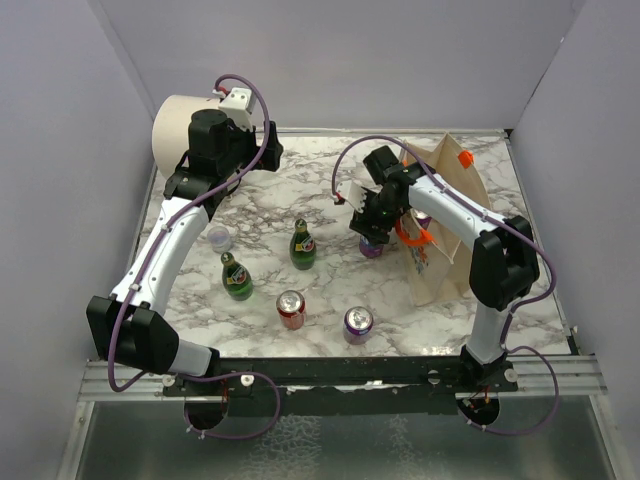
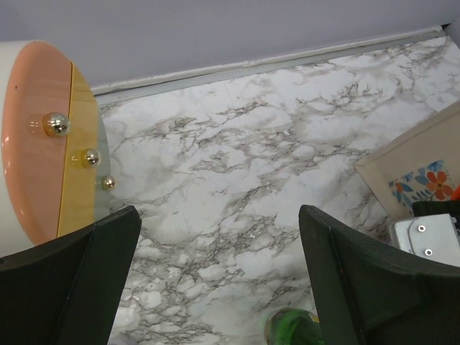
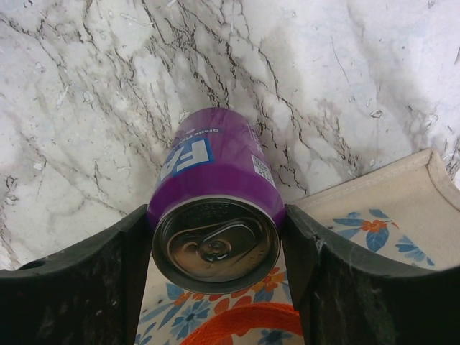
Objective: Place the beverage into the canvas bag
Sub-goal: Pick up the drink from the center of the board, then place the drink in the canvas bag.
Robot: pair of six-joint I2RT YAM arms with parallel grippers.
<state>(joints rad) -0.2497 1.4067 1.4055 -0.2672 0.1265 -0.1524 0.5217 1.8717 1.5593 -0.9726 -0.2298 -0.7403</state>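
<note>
Right fingers [image 3: 79, 287] pinch purple can [image 3: 215, 194] between them.

can [image 3: 215, 208] in right pincer [image 1: 372, 238] | canvas bag [image 1: 455, 200] just right; bottles [image 1: 302, 245] left on table [image 1: 300, 170]

— What sort of place am I steering in?
— A robotics lab booth, I reckon. Plain walls [image 1: 60, 120] box in a marble-print table [image 1: 300, 170]; I see the left arm [image 1: 165, 250] and right arm [image 1: 460, 215] mounted on a metal rail [image 1: 340, 372], cables [image 1: 255, 105] looped along them.
</note>
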